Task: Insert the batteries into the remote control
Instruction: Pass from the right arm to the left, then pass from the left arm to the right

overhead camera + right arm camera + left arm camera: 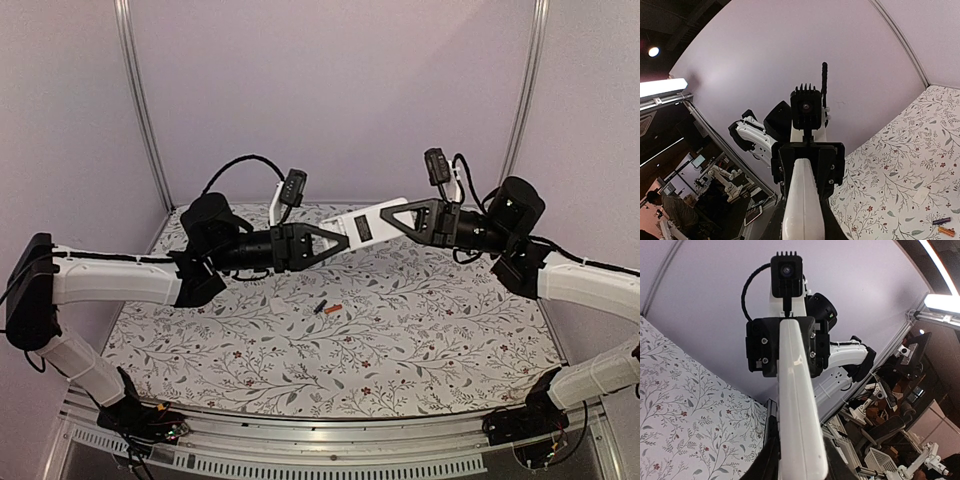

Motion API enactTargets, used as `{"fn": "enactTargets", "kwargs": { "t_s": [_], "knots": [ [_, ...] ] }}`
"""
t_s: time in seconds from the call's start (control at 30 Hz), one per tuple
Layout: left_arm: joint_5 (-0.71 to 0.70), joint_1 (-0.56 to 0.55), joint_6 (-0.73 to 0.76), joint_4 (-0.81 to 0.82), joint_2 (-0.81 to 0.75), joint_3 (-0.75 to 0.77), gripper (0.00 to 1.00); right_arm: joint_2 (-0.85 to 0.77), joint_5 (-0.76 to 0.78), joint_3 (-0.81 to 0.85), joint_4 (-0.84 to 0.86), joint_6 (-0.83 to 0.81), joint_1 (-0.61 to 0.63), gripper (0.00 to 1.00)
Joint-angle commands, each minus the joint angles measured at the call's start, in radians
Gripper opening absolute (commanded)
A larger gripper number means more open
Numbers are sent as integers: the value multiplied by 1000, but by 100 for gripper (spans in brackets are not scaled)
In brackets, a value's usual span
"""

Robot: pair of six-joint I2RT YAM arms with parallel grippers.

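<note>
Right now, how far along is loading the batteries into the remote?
Early. Looks done: a small white piece, likely the cover, lies off the remote control. In hand: the right hand grips one end of it in the air, and the left hand's fingers are around the other end, not yet closed. Left: the black battery and orange battery lie loose on the table, neither loaded.

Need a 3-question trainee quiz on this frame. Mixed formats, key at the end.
1. True or false: the remote control lies flat on the table.
2. Where are the batteries? A) inside the remote control B) loose on the table C) gripped by an arm
3. Short answer: what spans the gap between the left pincer and the right pincer?

Key: 1 false, it is held in the air. 2 B. 3 the remote control.
</note>
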Motion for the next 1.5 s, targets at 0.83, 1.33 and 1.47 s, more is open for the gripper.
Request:
{"fn": "enactTargets", "kwargs": {
  "t_s": [0.83, 1.33, 1.47],
  "knots": [
    [247, 52, 406, -707, -46, 190, 0, -148, -105, 106, -833, -419, 23, 77],
    [312, -15, 635, -1081, 40, 368, 0, -65, -114, 255, -1238, -660, 96, 57],
    [322, -31, 644, -1093, 67, 395, 0, -29, -133, 278, -1229, -661, 114, 47]
  ]
}}
